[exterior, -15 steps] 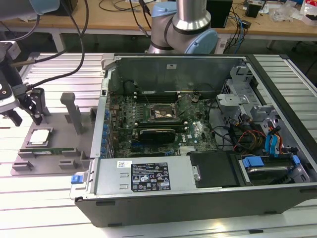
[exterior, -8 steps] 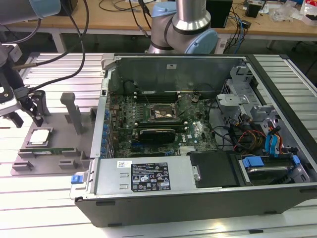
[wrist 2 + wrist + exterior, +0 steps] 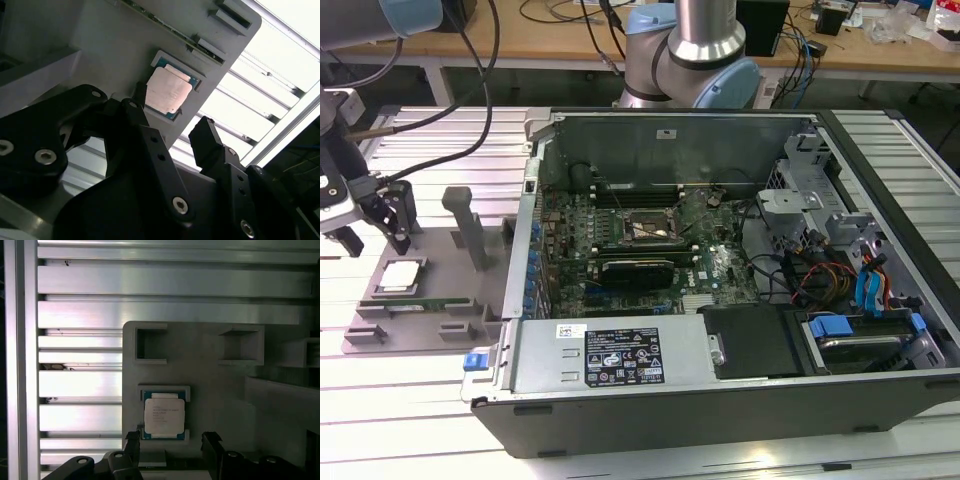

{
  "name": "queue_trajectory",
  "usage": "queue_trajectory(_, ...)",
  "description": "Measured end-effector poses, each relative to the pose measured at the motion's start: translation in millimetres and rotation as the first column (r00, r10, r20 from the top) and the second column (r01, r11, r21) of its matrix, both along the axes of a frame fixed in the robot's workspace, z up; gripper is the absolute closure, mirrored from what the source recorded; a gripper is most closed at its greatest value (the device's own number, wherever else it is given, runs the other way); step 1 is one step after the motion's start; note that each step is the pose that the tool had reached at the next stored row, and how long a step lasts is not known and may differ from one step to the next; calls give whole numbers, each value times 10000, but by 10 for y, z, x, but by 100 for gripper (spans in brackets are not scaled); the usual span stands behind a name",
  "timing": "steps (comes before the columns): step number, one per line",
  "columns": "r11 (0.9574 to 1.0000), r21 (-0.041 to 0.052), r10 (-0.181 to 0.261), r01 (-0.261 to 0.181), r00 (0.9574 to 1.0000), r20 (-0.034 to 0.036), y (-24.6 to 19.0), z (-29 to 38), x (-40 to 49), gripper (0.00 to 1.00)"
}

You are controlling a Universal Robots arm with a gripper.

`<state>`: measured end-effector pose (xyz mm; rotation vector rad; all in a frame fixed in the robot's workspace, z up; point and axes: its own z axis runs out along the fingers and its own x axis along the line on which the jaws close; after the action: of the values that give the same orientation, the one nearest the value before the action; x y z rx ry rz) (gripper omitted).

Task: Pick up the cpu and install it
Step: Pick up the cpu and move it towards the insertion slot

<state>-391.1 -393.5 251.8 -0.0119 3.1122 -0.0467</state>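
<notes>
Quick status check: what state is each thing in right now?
hand, open and empty, poised over the cpu
cpu, flat in a pocket of the tray, not gripped
memory stick, lying in a tray slot
computer case, on its side, panel off

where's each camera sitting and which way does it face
Exterior view: off the arm, looking down over the open computer case and grey tray; arm and pincer show.
First wrist view: at the wrist, looking down on the cpu; open pincer shows.
Second wrist view: at the wrist, slanting along the pincer.
All share the cpu.
</notes>
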Motion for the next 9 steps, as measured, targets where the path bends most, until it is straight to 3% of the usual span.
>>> queue_trajectory(4, 10000, 0, 0, 0, 10000, -1, 0, -1, 0, 37)
queue_trajectory(5, 10000, 0, 0, 0, 10000, 0, 0, -2, 0, 31)
queue_trajectory(9, 10000, 0, 20, -20, 10000, 0, 0, -48, -1, 31)
